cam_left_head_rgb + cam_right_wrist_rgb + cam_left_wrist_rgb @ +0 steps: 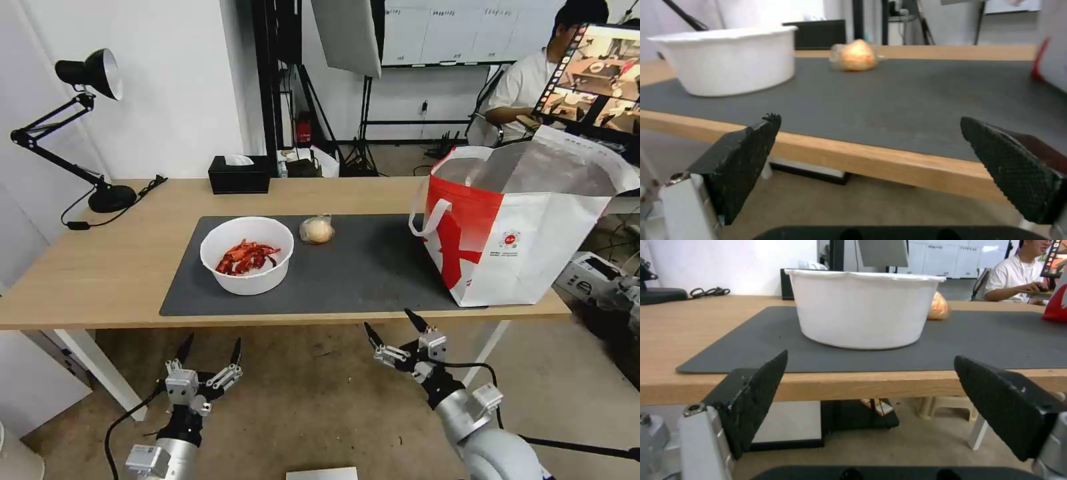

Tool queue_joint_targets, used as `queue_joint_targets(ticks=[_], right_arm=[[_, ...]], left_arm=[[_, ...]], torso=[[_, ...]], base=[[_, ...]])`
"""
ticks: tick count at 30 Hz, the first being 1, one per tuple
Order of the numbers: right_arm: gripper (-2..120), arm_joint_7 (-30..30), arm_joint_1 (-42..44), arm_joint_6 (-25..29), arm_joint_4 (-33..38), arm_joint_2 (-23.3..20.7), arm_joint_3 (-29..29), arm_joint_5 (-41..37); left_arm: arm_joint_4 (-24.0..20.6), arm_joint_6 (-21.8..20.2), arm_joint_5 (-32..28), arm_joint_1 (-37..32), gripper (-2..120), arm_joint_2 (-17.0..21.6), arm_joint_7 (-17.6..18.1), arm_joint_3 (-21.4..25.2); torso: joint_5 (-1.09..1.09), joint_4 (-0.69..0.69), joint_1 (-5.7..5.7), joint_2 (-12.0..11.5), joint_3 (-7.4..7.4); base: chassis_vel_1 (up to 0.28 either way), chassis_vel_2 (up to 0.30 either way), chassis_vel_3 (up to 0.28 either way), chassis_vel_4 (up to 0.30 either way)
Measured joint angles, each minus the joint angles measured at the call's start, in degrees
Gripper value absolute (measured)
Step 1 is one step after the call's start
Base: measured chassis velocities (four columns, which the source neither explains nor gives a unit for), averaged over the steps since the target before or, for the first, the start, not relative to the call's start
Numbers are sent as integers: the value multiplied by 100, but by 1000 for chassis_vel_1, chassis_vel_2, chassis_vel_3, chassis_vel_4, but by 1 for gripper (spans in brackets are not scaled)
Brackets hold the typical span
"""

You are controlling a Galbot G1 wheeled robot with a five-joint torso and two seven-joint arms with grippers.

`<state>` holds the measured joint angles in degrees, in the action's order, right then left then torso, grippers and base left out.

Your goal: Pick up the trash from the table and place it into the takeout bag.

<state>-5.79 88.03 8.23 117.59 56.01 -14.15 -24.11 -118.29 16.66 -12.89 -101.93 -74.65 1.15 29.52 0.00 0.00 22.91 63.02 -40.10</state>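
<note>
Because the white bowl [247, 255] is light, thin-walled and holds loose scraps, grip its rim gently; left gripper [208, 347] and right gripper [395, 326] both hang wide open, empty.

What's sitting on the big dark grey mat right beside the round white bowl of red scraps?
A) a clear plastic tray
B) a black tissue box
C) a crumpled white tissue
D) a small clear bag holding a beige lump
D: the small clear bag with a beige lump lies on the dark grey mat just beyond the round white bowl of red scraps, apart from it.
</note>
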Motion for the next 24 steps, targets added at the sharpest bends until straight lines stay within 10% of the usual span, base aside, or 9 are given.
queue_joint_targets(ticks=[24], right_arm=[[100, -443, 136, -217, -21, 114, 106, 154]], left_arm=[[56, -8, 13, 10, 100, 13, -14, -28]], torso=[[0, 0, 0, 0, 0]], base=[[0, 0, 0, 0]])
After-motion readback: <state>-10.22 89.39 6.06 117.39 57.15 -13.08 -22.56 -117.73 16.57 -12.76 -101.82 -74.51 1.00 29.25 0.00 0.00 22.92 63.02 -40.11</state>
